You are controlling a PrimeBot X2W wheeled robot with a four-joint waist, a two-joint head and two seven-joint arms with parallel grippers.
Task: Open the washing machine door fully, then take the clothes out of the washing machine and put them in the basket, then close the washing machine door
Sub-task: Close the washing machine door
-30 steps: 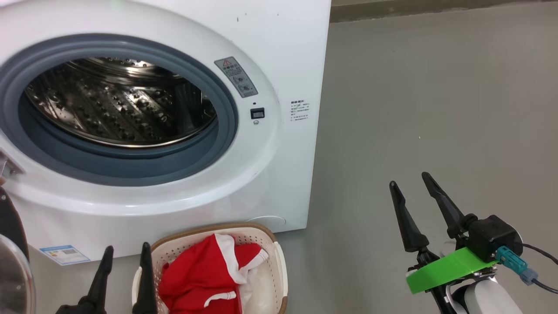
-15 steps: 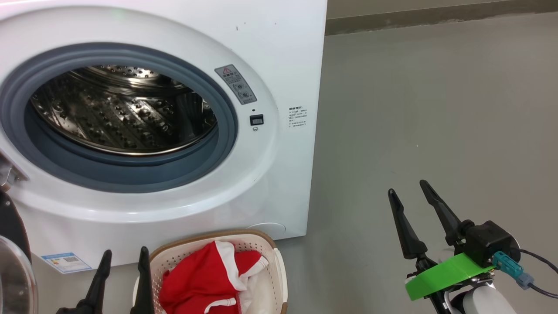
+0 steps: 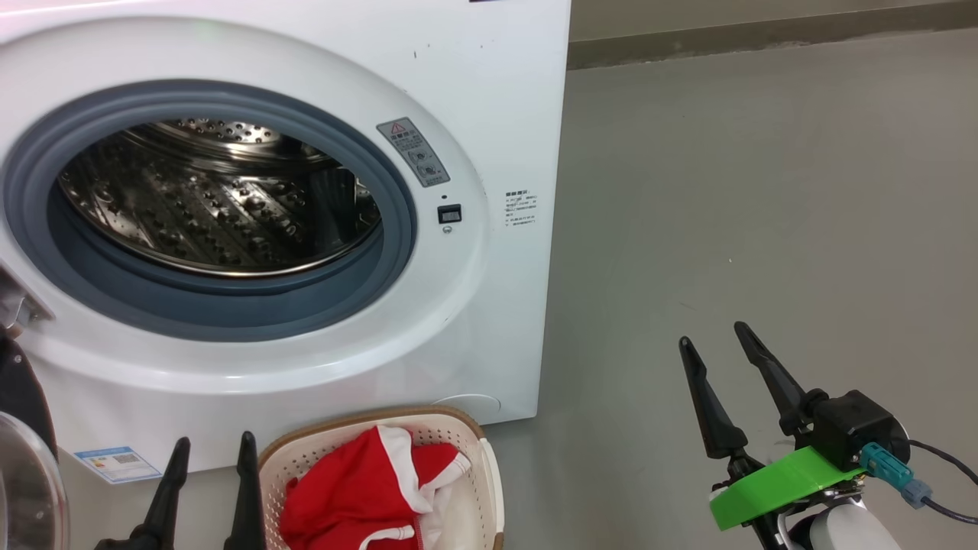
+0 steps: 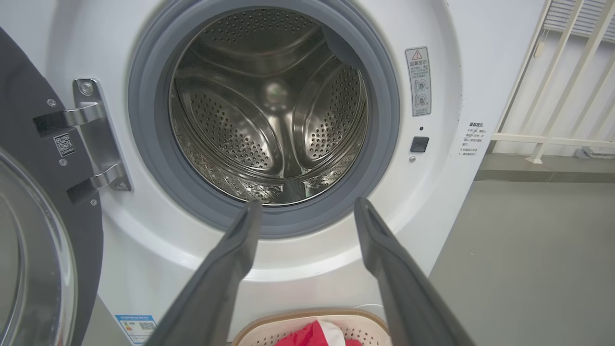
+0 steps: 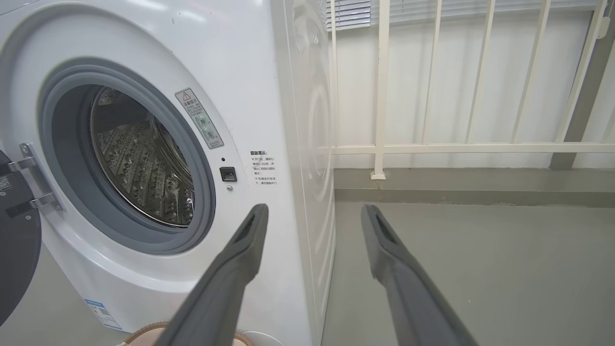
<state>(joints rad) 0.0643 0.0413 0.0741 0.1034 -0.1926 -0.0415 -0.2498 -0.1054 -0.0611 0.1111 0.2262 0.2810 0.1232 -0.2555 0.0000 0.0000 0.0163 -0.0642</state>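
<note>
Clothes (image 3: 359, 489) lie in the basket (image 3: 490, 477) on the floor (image 3: 764, 191), just in front of the washing machine (image 3: 497, 114), its door (image 3: 19, 397) standing open on our left. We hold our left gripper (image 3: 214, 439) and right gripper (image 3: 712, 334) wide open, both empty.

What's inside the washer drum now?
Bare perforated steel drum, no fabric seen; the gasket hides its front bottom lip. The red clothes lie in the basket.

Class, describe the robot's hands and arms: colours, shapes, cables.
The left hand and right hand each have two long, dark, tapering fingers. The right wrist carries a bright green bracket, a black block, a teal plug with a dark cable, above a white forearm.
</note>
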